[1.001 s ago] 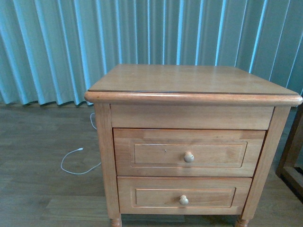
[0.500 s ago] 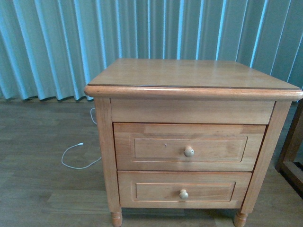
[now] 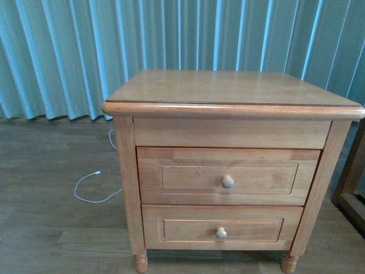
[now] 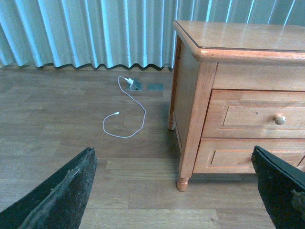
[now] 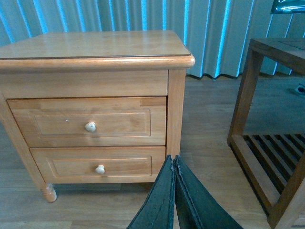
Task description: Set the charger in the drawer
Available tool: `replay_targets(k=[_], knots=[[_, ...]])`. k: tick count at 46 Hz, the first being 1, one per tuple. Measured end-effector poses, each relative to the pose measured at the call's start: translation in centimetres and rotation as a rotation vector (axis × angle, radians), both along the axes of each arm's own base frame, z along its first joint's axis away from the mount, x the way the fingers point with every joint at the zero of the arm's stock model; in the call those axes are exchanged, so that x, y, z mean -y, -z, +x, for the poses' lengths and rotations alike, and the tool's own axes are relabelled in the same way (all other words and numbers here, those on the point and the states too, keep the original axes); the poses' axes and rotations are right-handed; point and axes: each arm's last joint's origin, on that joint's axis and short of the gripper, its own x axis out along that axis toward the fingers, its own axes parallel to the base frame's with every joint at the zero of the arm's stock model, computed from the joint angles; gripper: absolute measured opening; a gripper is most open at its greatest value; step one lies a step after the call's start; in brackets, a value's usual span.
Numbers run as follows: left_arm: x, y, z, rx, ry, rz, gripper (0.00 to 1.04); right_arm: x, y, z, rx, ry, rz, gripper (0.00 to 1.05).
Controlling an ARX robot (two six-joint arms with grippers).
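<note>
Front view: the nightstand [image 3: 228, 165] fills the centre, its taller upper drawer [image 3: 228, 176] shut, and a thin white cable [image 3: 94, 191] lies on the floor at lower left. I see what looks like a small white charger at a floor outlet in the left wrist view.

Left wrist view: my left fingers [image 4: 57, 195] are spread wide at the lower corners.

Right wrist view: my right fingers [image 5: 167, 200] are pressed together, empty, at bottom centre, with a slatted wooden rack [image 5: 267, 157] at right

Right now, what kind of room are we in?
Probably a bedroom or a mock-up of one: a light-wood nightstand with two knobbed drawers, floor-length pale blue curtains behind it, wood-plank flooring with a white cable trailing from a floor outlet.
</note>
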Motion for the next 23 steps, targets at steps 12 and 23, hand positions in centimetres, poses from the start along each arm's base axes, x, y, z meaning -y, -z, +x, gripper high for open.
replay_targets(k=[12, 23], knots=[[0.00, 0.00, 0.00, 0.000, 0.000, 0.000, 0.99, 0.00, -0.02, -0.01, 0.003, 0.000, -0.001, 0.23], [0.00, 0.00, 0.00, 0.000, 0.000, 0.000, 0.99, 0.00, -0.02, -0.01, 0.003, 0.000, -0.001, 0.66]])
